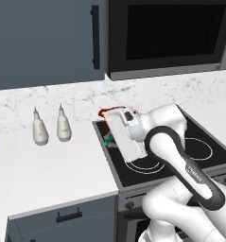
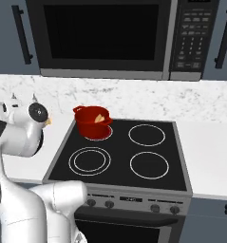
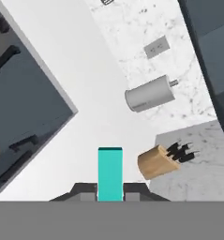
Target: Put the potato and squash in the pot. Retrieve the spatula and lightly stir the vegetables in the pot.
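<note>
Between the fingertips of the gripper (image 3: 110,194), the spatula (image 3: 110,172) is being pinched, handle pointing straight out; the pot (image 2: 93,121) is sitting on the back-left burner.

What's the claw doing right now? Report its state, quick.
Claw: closed on the spatula; the teal handle sticks out between its fingertips in the hand view.
</note>
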